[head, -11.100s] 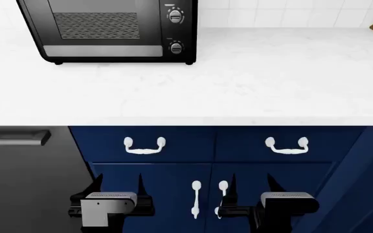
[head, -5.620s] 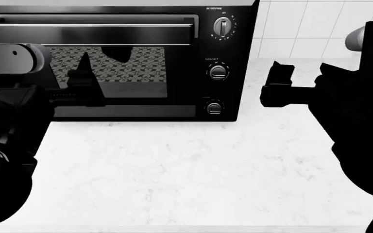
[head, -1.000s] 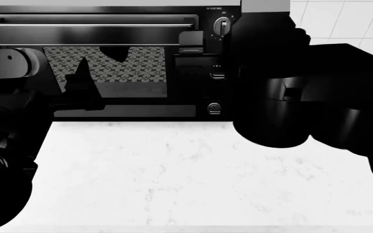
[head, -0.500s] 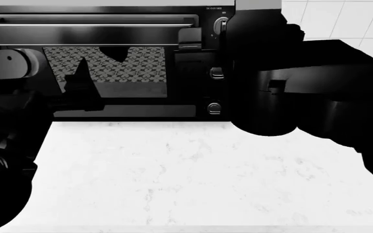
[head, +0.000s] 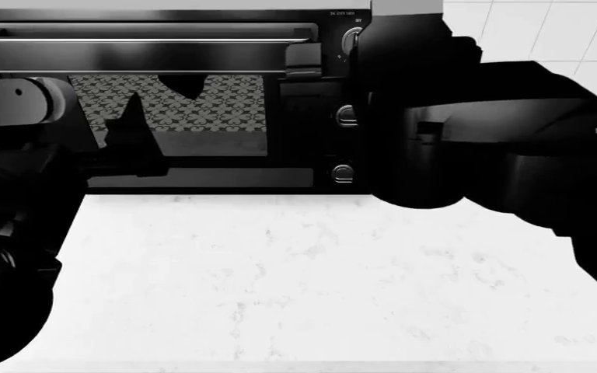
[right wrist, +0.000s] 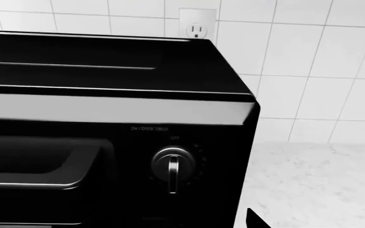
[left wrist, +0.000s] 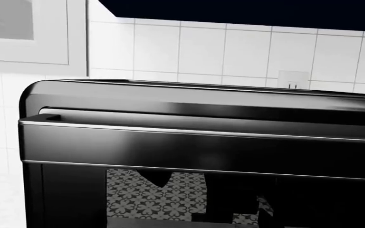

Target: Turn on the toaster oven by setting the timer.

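White marble countertop (head: 277, 272) runs bare and wide in front of the toaster oven (head: 174, 101), with a white tiled wall (right wrist: 309, 71) behind the oven and a wall outlet (right wrist: 197, 24) just above its rear top edge. To the oven's right side, open counter and tile show in the right wrist view.

Toaster oven stands at the back of the counter, door shut, bar handle (head: 143, 53) across the top of the glass.

Right arm (head: 506, 148) crosses in front of the oven's control column, covering most of it. Left arm (head: 19, 171) sits before the oven's left half, overlapping the door glass.

Timer (right wrist: 173, 165) is the uppermost dial on the oven's right-hand panel, pointer vertical; in the head view only its left edge (head: 350, 39) shows beside the right arm.

Jaw state of either gripper cannot be told; neither gripper's fingertips are clearly visible.
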